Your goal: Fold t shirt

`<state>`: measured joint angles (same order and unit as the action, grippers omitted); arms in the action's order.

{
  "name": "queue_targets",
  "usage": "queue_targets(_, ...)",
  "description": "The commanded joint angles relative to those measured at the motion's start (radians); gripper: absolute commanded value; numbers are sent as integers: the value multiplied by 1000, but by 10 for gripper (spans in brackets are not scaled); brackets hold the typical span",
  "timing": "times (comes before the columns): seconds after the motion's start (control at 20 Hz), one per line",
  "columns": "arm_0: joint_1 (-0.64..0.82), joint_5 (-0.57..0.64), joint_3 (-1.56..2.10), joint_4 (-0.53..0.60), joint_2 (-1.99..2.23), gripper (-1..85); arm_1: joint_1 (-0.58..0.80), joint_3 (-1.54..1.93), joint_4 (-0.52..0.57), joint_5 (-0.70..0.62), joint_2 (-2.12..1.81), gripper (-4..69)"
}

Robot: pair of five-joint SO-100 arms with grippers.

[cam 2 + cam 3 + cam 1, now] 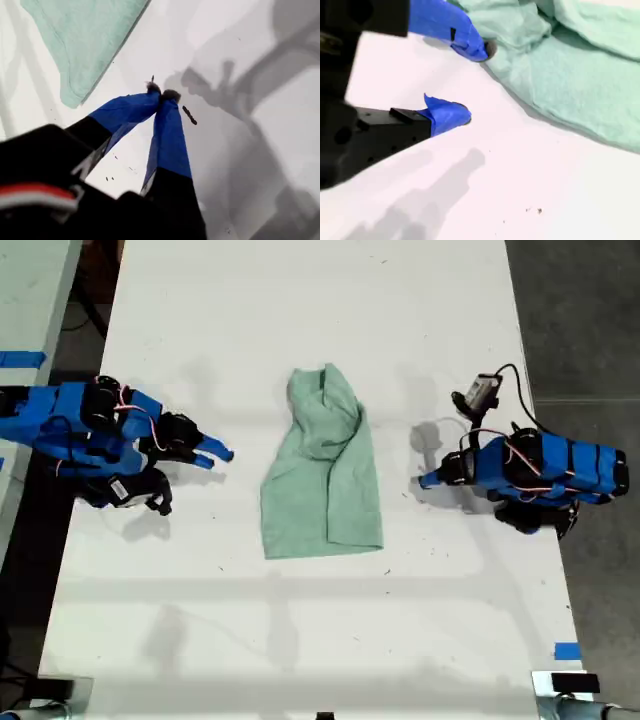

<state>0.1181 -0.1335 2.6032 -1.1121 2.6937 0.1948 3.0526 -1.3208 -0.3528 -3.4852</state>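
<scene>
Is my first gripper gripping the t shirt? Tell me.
No; my first gripper is shut on nothing above bare table, with the t shirt lying apart.

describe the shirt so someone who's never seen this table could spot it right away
Start from the long white table in the exterior view, with a blue arm at each side. Midway between the two arms lies the shirt, touched by neither. It is the only cloth there: pale mint green, plain, rumpled and narrow at the far end, flatter and wider at the near end.

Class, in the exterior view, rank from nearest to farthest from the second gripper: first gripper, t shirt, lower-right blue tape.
From my second gripper:
1. t shirt, mid-table.
2. my first gripper, beyond the shirt.
3. blue tape, exterior view's lower right.
</scene>
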Motion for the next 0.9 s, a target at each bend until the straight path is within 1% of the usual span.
queue_targets(0.0, -69, -190, -388, -63, -614, 259, 0, 60, 0, -2, -11, 12)
queue_targets(0.1, -97, -190, -690, -190, -1026, 295, 2, 60, 0, -3, -11, 12)
queue_targets(0.15, -98, -167, -811, -216, -1186, 300, 0, 60, 0, -3, -11, 12)
queue_targets(0.25, -71, -140, -959, -210, -1388, 283, -2, 60, 0, -3, -11, 12)
queue_targets(0.3, -63, -132, -992, -189, -1425, 276, -5, 60, 0, -3, -11, 12)
queue_targets(0.4, -60, -126, -1023, -155, -1439, 274, -8, 60, 0, -5, -9, 12)
queue_targets(0.45, -60, -126, -1037, -160, -1439, 274, -8, 60, 0, -6, -9, 12)
queue_targets(0.55, -67, -147, -1049, -196, -1422, 272, -8, 60, 0, -8, -9, 12)
queue_targets(0.7, -104, -261, -1049, -299, -1290, 266, -8, 60, 0, -8, -9, 12)
queue_targets(0.85, -132, -307, -1049, -344, -1144, 258, -6, 60, 0, -8, -9, 12)
